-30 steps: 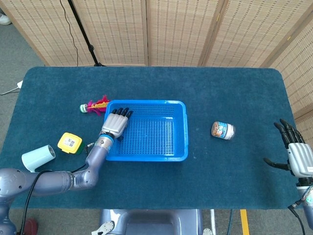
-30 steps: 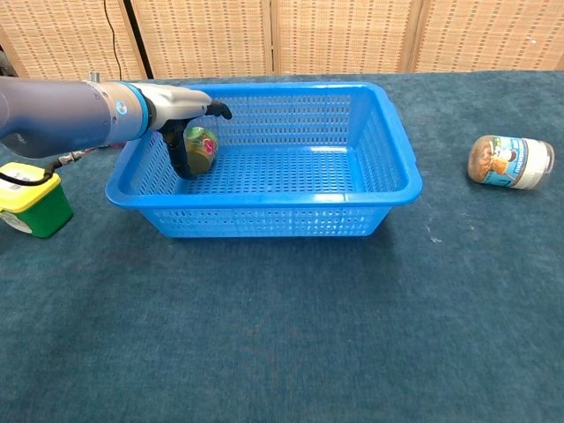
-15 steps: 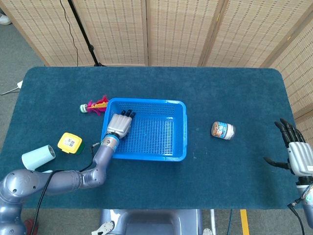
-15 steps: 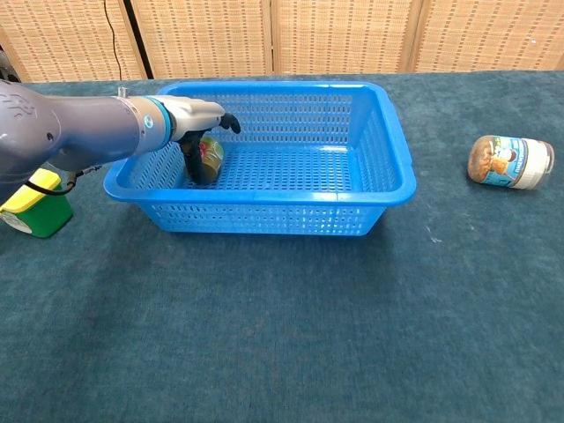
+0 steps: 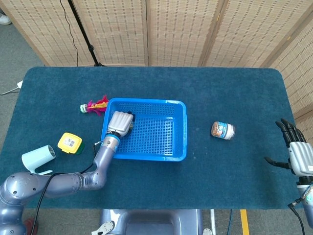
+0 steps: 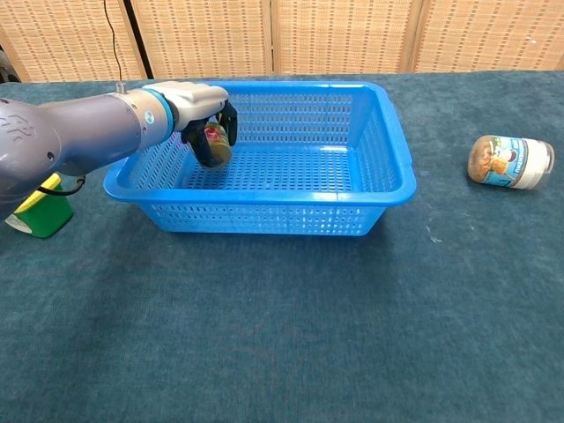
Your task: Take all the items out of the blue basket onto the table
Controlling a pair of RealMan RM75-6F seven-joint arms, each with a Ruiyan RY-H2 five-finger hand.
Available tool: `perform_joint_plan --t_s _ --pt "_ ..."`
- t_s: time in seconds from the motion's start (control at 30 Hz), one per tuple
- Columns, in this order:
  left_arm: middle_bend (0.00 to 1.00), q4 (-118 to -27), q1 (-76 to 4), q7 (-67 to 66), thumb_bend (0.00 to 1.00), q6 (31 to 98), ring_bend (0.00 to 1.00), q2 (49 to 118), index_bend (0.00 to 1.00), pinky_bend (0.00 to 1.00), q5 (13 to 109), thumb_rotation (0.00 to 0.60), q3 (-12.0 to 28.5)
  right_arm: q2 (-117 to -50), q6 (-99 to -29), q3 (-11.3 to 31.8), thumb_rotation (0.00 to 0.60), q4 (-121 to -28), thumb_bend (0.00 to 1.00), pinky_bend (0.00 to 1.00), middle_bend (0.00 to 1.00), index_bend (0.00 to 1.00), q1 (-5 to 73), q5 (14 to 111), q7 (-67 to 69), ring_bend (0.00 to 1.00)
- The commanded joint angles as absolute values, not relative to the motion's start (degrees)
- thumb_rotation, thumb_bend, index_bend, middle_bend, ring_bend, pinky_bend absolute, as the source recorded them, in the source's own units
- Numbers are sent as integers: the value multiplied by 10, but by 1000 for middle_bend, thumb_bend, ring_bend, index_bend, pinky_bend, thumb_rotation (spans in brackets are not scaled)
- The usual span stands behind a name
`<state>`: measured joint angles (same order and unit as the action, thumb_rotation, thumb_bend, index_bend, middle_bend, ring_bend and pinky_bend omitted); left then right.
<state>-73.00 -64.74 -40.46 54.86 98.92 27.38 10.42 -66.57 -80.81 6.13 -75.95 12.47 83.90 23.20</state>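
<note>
My left robot hand [image 6: 204, 113] reaches into the blue basket [image 6: 370, 189] on the desk [image 6: 282, 335], fingers curled around a small green jar [image 6: 216, 141]. My right robot hand [image 5: 299, 155] hangs spread, holding nothing. Farther right lies a labelled jar [image 6: 511, 162]
</note>
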Motion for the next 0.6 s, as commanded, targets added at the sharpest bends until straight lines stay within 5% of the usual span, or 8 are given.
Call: perform_joint_plan --t_s 0.03,0.6 --pt "334 -753 -639 -391 572 561 397 974 501 572 295 600 114 -665 -807 62 600 -761 0 101 35 43 125 839 233 0" --pt "334 -946 -535 -297 550 652 397 772 496 572 383 600 152 -657 -816 64 600 -774 0 101 35 43 118 849 236 0"
